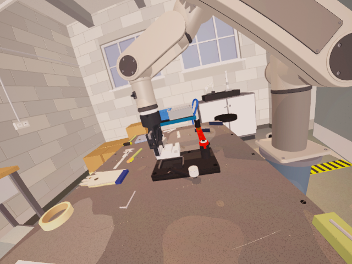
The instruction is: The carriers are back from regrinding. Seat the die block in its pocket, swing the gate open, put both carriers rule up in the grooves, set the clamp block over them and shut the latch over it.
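My gripper (155, 147) is closed on the left end of the white die block (169, 150). I hold the block just above the rear left part of the black fixture base (186, 167), and it shows two grooves on top. A red latch arm (201, 137) stands up at the base's far right side. A small white knob (193, 171) sits at the base's front edge. I cannot make out the pocket under the block. A yellow-green block with a thin steel strip (337, 234) lies at the bench's near right corner.
Cardboard boxes (105, 155) sit at the bench's left edge. A roll of tape (56, 216), a blue-cuffed pale glove (103, 177), a caliper and a pencil lie left of the fixture. The robot's pedestal (290, 153) stands to the right.
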Robot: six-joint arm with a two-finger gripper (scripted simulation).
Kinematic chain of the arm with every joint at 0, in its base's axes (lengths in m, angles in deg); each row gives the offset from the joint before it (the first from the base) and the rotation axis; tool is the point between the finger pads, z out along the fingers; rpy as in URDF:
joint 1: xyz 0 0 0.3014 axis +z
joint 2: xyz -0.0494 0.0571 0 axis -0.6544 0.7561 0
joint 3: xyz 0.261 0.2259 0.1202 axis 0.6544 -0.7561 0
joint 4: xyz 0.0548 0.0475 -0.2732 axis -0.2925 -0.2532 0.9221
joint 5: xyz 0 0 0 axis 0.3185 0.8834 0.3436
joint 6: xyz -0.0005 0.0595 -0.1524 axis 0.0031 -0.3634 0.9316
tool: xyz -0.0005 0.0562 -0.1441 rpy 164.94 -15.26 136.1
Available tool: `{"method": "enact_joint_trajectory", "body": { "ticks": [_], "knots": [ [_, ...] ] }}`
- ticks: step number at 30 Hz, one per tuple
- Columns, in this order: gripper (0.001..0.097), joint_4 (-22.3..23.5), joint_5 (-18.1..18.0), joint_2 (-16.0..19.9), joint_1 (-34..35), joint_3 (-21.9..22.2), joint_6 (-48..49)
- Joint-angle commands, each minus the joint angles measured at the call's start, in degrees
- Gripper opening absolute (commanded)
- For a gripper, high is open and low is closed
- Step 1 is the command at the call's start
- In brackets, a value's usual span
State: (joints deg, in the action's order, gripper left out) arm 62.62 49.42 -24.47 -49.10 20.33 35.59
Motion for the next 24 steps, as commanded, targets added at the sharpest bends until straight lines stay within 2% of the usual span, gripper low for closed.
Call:
{"method": "enact_joint_trajectory", "body": {
  "ticks": [1, 7, 24],
  "knots": [
    [0.0080, 0.00, -0.25, 0.02, 0.06, -0.03, 0.00],
    [0.0080, 0.01, -4.41, 2.69, -0.02, -1.64, 0.07],
    [0.0080, 0.02, -5.57, 3.39, -0.10, -1.92, 0.12]
  ]
}}
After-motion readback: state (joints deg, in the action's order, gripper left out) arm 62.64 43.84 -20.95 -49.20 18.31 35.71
